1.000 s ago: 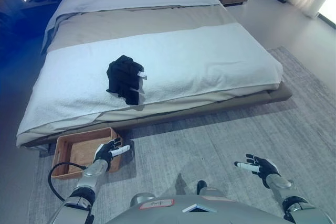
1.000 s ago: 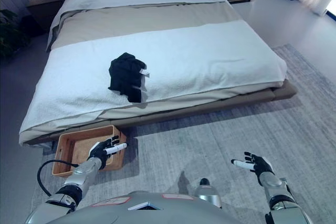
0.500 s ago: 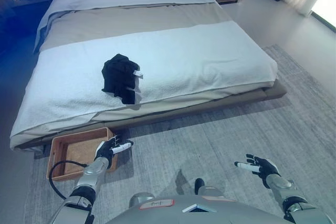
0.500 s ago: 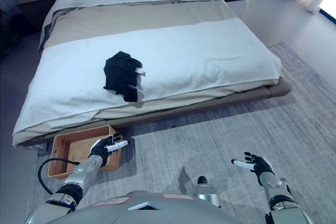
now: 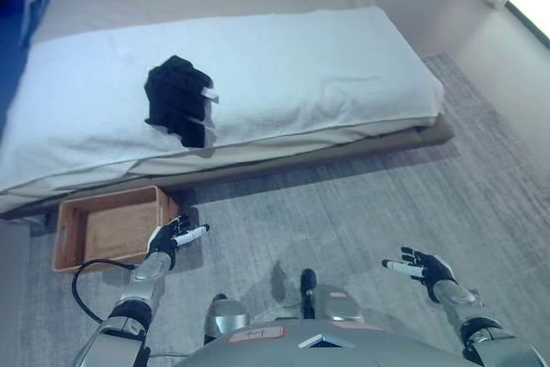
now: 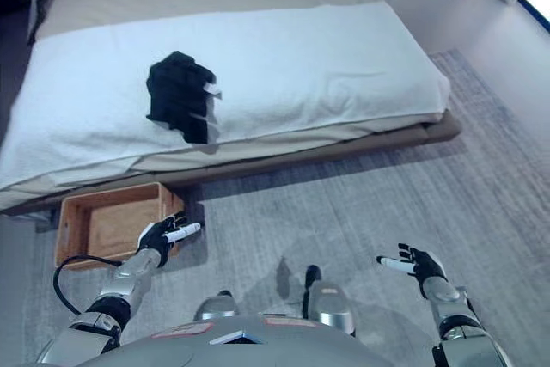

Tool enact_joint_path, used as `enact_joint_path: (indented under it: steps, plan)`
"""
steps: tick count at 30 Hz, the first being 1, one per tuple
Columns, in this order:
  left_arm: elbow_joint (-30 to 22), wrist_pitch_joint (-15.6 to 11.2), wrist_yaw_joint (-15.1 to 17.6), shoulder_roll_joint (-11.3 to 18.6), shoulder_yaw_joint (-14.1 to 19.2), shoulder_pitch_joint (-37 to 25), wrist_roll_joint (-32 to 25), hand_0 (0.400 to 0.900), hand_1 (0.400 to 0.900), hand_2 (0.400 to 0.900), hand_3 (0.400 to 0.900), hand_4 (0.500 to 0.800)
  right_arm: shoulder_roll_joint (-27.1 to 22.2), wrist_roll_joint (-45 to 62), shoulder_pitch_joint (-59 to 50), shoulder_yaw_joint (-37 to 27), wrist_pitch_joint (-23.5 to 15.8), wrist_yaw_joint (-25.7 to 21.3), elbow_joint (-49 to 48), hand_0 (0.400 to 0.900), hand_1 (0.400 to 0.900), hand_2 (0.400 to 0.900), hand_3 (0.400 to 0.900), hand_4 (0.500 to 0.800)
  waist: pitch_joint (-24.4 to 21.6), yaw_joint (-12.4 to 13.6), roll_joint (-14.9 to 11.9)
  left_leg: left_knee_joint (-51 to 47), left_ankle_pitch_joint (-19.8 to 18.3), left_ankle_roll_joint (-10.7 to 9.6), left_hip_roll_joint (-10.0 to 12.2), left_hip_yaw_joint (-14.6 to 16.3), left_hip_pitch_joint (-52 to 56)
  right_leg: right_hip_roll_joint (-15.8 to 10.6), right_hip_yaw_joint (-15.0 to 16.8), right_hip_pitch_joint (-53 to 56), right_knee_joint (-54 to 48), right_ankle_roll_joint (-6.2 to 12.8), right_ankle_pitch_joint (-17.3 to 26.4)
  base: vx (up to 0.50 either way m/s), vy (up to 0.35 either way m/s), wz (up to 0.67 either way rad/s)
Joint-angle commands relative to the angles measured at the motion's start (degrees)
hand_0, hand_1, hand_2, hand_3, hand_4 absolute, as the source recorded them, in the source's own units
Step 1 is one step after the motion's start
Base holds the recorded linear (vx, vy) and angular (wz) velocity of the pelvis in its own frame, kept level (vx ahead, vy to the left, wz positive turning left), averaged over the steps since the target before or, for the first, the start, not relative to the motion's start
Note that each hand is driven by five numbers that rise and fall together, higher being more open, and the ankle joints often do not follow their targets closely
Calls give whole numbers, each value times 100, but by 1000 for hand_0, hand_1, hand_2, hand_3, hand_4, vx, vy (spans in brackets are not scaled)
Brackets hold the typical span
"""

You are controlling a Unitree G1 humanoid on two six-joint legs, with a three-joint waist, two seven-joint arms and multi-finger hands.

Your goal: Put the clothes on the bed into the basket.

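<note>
A crumpled black garment with a small white tag lies on the white blanket of the bed, left of centre and near the front edge. On the grey rug below it stands a brown wooden basket, a shallow box with nothing inside. My left hand hovers open just in front of the basket's right corner, fingers spread. My right hand hangs open over the rug at the lower right, far from the bed. Neither hand holds anything.
The low bed frame runs along the rug's far side. Bare smooth floor lies beyond the rug at the right.
The camera has tilted down and shifted, so bed and basket sit higher and further left in view. Both hands keep their open pose; the garment has not moved on the bed.
</note>
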Motion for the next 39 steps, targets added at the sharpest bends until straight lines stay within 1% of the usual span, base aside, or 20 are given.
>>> enact_joint_path:
  steps: [1, 3, 4, 5, 7, 8, 11, 13, 16, 18, 20, 21, 22, 24, 25, 28, 31, 33, 36, 39]
  plan:
    - [-210, -281, 70, 25, 70, -534, -214, 900, 900, 900, 900, 800, -567, 356, -4, -30, -294, -248, -202, 900, 900, 900, 900, 800, -63, -76, -61, 1860, 717, -1, 136, -858, -1154, 162, 45, 867, -933, -47, 158, 50, -242, 39]
    - [-134, -269, 89, -22, 35, -601, -273, 900, 900, 900, 900, 800, -622, 372, -36, -69, -293, -282, -169, 900, 900, 900, 900, 800, 34, -106, -60, 2270, 1028, 76, 87, -778, -1451, 169, -109, 974, -940, -134, 96, 62, -109, 45]
    - [0, -271, 84, -36, -12, -661, -279, 900, 900, 900, 900, 800, -669, 403, -63, -116, -280, -304, -152, 900, 900, 900, 900, 800, 93, -70, 5, 1885, 1291, 40, 44, -756, -1714, 163, -143, 1062, -953, -140, 16, 74, 4, 27]
    - [5, -273, 83, -36, -14, -665, -279, 900, 900, 900, 900, 800, -669, 403, -62, -118, -279, -303, -153, 900, 900, 900, 900, 800, 98, -75, 1, 1888, 1286, 42, 36, -760, -1711, 155, -150, 1067, -946, -138, 4, 96, 44, 10]
    - [109, -290, 112, 18, 1, -741, -282, 900, 900, 900, 900, 800, -691, 412, -125, -104, -286, -322, -141, 900, 900, 900, 900, 800, 132, 6, 1, 1248, 1402, -17, 29, -836, -1993, 152, -108, 1099, -938, -66, -37, 223, 55, -29]
    - [173, -302, 118, 55, 18, -746, -329, 900, 900, 900, 900, 800, -689, 401, -166, -31, -322, -348, -173, 900, 900, 900, 900, 800, 165, 122, 124, 230, 1719, -94, 114, -995, -2093, 265, 21, 1162, -835, 7, -134, 384, 84, -61]
    - [277, -335, 145, 69, 48, -756, -338, 900, 900, 900, 900, 800, -660, 404, -217, 20, -347, -384, -188, 900, 900, 900, 900, 800, 223, 220, 129, -426, 1831, -78, 220, -952, -2134, 258, 175, 1291, -688, 35, -316, 238, 50, -40]
    - [275, -382, 188, 58, 76, -778, -413, 900, 900, 900, 900, 800, -621, 405, -300, 118, -360, -425, -233, 900, 900, 900, 900, 800, 213, 280, 231, -896, 1865, -94, 296, -652, -2222, 285, 360, 1411, -534, 81, -552, 350, 101, -66]
    - [284, -432, 235, 69, 107, -771, -464, 900, 900, 900, 900, 800, -608, 398, -389, 209, -370, -418, -238, 900, 900, 900, 900, 800, 133, 330, 298, -1114, 1871, -121, 319, -444, -2233, 265, 570, 1550, -523, 126, -763, 304, 124, -64]
    - [203, -494, 298, 84, 187, -719, -599, 900, 900, 900, 900, 800, -630, 382, -487, 280, -361, -398, -284, 900, 900, 900, 900, 800, 4, 393, 401, -1134, 1935, -194, 447, -338, -2285, 126, 870, 1823, -617, 230, -979, 380, 234, -80]
    - [165, -538, 337, 113, 222, -694, -680, 900, 900, 900, 900, 800, -593, 391, -561, 323, -362, -390, -284, 900, 900, 900, 900, 800, -67, 469, 430, -1050, 1997, -247, 502, -378, -2273, -65, 1061, 2015, -696, 326, -1102, 344, 266, -69]
    - [140, -554, 367, 163, 253, -678, -714, 900, 900, 900, 900, 800, -549, 368, -617, 379, -343, -367, -328, 900, 900, 900, 900, 800, -129, 507, 436, -917, 1912, -229, 551, -416, -2330, -212, 1159, 2110, -716, 414, -1201, 237, 203, -50]
    - [138, -554, 367, 168, 255, -674, -714, 900, 900, 900, 900, 800, -544, 368, -618, 383, -341, -368, -329, 900, 900, 900, 900, 800, -133, 505, 417, -901, 1896, -227, 535, -407, -2333, -230, 1160, 2107, -707, 418, -1215, 179, 206, -31]
    - [76, -561, 417, 241, 242, -729, -710, 900, 900, 900, 900, 800, -478, 366, -662, 417, -334, -375, -359, 900, 900, 900, 900, 800, -212, 576, 382, -647, 1939, -211, 493, -479, -2439, -551, 1217, 2217, -769, 565, -1206, 248, 267, -16]
    - [62, -549, 424, 289, 215, -781, -679, 900, 900, 900, 900, 800, -413, 381, -660, 376, -338, -384, -384, 900, 900, 900, 900, 800, -246, 585, 309, -331, 1915, -209, 377, -415, -2558, -768, 1154, 2288, -790, 692, -1089, 361, 304, -5]
    - [-143, -561, 429, 406, 104, -843, -609, 900, 900, 900, 900, 800, -309, 365, -614, 315, -274, -397, -432, 900, 900, 900, 900, 800, -308, 644, 81, 326, 1612, -101, 135, -170, -2858, -1235, 1164, 2197, -709, 960, -197, 319, 246, -10]
    - [-302, -599, 516, 487, 76, -857, -594, 900, 900, 900, 900, 800, -258, 396, -690, 375, -264, -393, -429, 900, 900, 900, 900, 800, -420, 717, -106, 571, 1397, 24, -28, -61, -3178, -1434, 1177, 1990, -824, 1075, 389, 244, 182, -11]
    - [-325, -623, 566, 529, 64, -919, -598, 900, 900, 900, 900, 800, -218, 447, -744, 361, -260, -390, -492, 900, 900, 900, 900, 800, -496, 767, -227, 616, 1260, 104, -178, 1, -3306, -1570, 1141, 1875, -883, 1167, 988, 236, 158, 2]
    - [-424, -665, 609, 555, -24, -1029, -630, 900, 900, 900, 900, 800, -219, 509, -815, 404, -268, -407, -558, 900, 900, 900, 900, 800, -509, 763, -292, 586, 1011, 280, -424, 33, -3283, -1669, 1171, 1631, -729, 1134, 1647, 222, 197, 10]
    - [-481, -663, 553, 479, -92, -1031, -628, 900, 900, 900, 900, 800, -239, 569, -838, 380, -278, -386, -536, 900, 900, 900, 900, 800, -487, 717, -221, 564, 708, 536, -799, -33, -3084, -1681, 1415, 1487, -213, 970, 2313, 242, 273, 21]
